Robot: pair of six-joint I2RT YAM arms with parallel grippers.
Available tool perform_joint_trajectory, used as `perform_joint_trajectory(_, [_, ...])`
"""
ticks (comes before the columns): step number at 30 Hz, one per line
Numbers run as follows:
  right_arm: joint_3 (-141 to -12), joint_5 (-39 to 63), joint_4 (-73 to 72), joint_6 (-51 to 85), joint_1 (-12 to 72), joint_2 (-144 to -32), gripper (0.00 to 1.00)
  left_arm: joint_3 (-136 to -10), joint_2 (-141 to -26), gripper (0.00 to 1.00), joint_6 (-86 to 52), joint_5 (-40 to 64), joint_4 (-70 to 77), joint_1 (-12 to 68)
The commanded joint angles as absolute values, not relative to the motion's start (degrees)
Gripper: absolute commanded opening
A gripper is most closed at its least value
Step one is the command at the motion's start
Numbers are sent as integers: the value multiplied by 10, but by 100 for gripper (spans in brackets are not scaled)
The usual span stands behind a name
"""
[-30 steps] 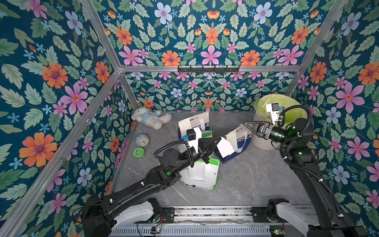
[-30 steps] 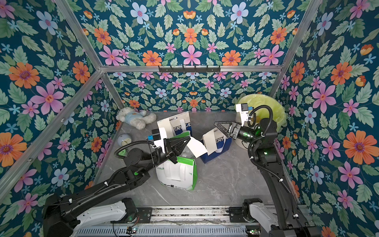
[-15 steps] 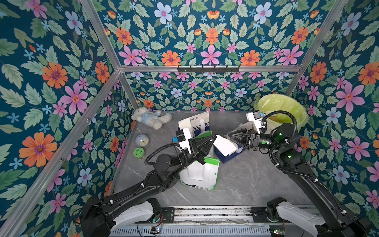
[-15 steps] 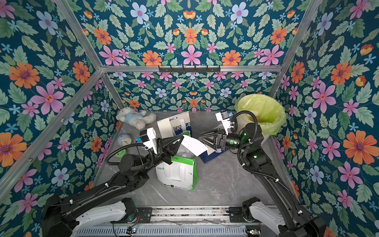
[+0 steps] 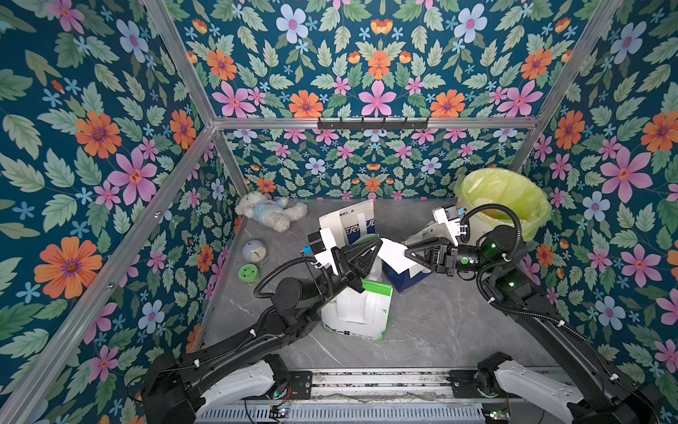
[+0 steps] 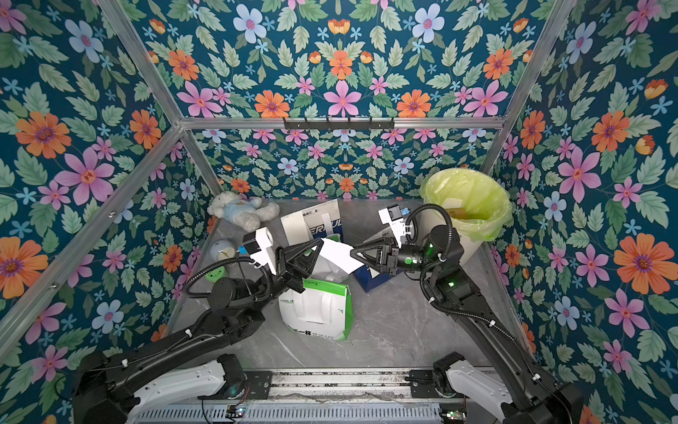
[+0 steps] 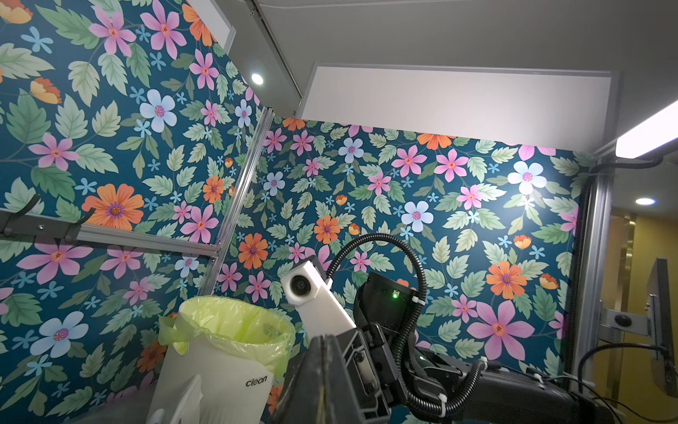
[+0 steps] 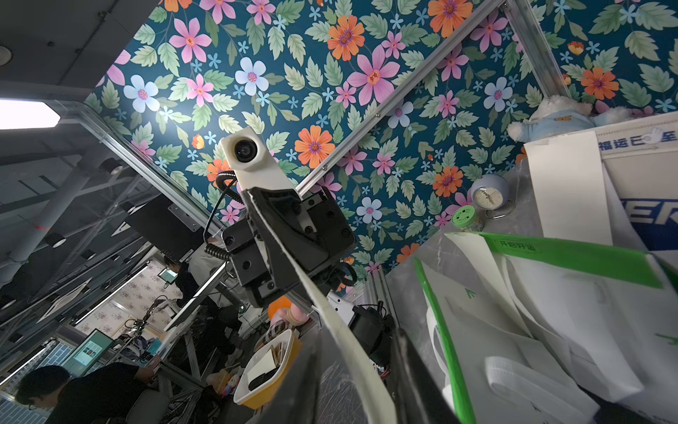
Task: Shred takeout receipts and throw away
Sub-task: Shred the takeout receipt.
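Takeout receipt (image 5: 392, 257), thin white rectangular paper sheet, airborne, spanning 9-to-3 o'clock; your left gripper (image 5: 379, 244) pinches its 9 o'clock edge; right gripper (image 5: 405, 253) straddles the 3 o'clock edge, clamp unclear.

Receipt (image 5: 393, 252): left end behind left fingers (image 5: 361, 253), right end partly behind right fingers (image 5: 422, 251). In the right wrist view it runs edge-on off the frame with the right fingertips, so their pinch cannot be told.
Blue bag (image 5: 397, 281): mostly behind receipt and right fingers.
Rear bag (image 5: 346, 220): lower part behind left fingers.
Green bag (image 5: 367, 312): top behind left arm (image 5: 293, 293).
Bin (image 5: 537, 214): base behind right arm (image 5: 513, 290); contents unclear.
Clock (image 5: 254, 251): dial too small to read.
Green disc (image 5: 248, 273): kind unclear.
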State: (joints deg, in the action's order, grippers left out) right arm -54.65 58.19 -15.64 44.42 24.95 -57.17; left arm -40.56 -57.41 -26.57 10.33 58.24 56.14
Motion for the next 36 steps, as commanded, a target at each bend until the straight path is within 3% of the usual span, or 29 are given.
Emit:
perform_joint_trajectory(1, [-544, 576, -192, 453, 252, -569, 11, -409, -576, 0, -266, 98, 610, 561])
perform_joint_trajectory(3, [-542, 573, -192, 452, 253, -567, 0, -410, -578, 0, -267, 95, 610, 560])
perform_joint_trajectory(8, [-541, 570, -157, 434, 253, -558, 0, -414, -580, 0, -256, 84, 587, 561])
perform_joint_trajectory(9, [-549, 569, -125, 417, 253, -555, 0, -421, -577, 27, -241, 78, 553, 560])
perform_joint_trajectory(10, [-560, 567, -84, 395, 253, -551, 0, -435, -571, 66, -220, 69, 503, 561])
perform_joint_trajectory(11, [-571, 566, -40, 369, 253, -547, 0, -448, -565, 97, -198, 55, 455, 561])
perform_joint_trajectory(15, [-631, 557, 158, 245, 253, -541, 0, -501, -528, 99, -71, -65, 264, 559])
perform_joint_trajectory(17, [-657, 553, 243, 188, 253, -546, 0, -520, -514, 99, 5, -74, 200, 559])
perform_joint_trajectory(25, [-712, 536, 419, 74, 252, -571, 0, -776, -640, 99, 232, 139, -245, 555])
perform_joint_trajectory(29, [-723, 531, 441, 60, 252, -568, 0, -864, -709, 98, 268, 245, -331, 522])
perform_joint_trajectory(36, [-734, 527, 473, 40, 249, -554, 0, -953, -778, 84, 235, 471, -344, 444])
